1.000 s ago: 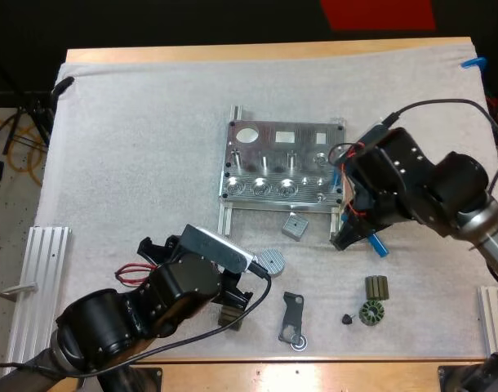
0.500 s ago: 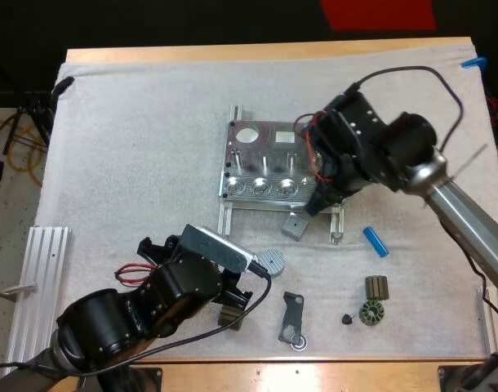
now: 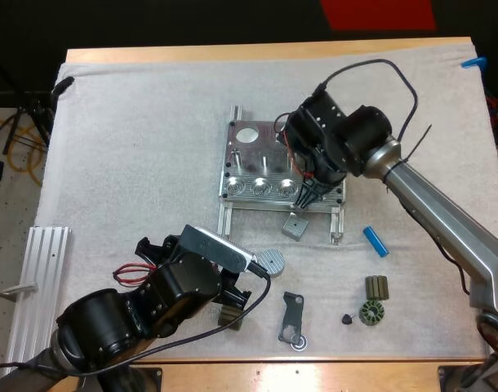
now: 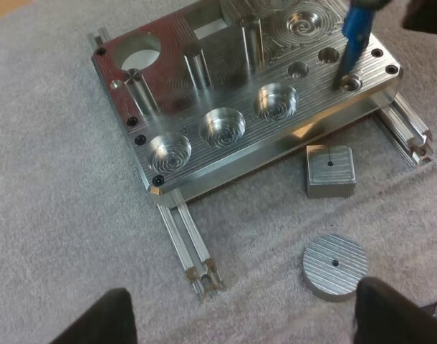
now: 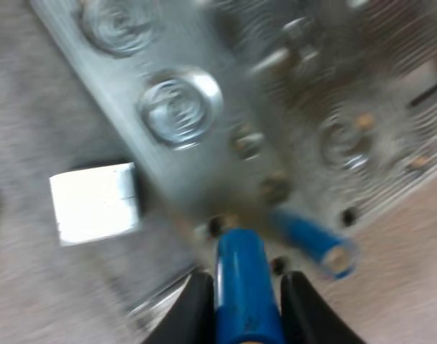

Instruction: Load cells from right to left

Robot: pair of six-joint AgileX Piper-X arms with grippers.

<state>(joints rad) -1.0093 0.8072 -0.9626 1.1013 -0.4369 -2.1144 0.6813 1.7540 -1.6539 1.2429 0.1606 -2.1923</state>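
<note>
Right gripper (image 5: 246, 304): fingers clamped from both sides on a bright blue cell (image 5: 241, 276). The cell is a smooth cylinder poking out past the fingertips, free end at a small edge hole of the metal fixture (image 3: 257, 167). Left gripper (image 4: 243, 322): fingers wide apart, gripping nothing.

Right arm (image 3: 429, 204) extends over the metal fixture (image 3: 257, 159). The right gripper (image 5: 245, 301) points down at the fixture's near right corner, fingers pressing a blue cylinder (image 5: 238, 265) from both sides. Left arm (image 3: 126, 318) is folded short of the fixture's near side. The left gripper (image 4: 240, 319) faces the fixture, fingers spread wide and holding nothing.
</note>
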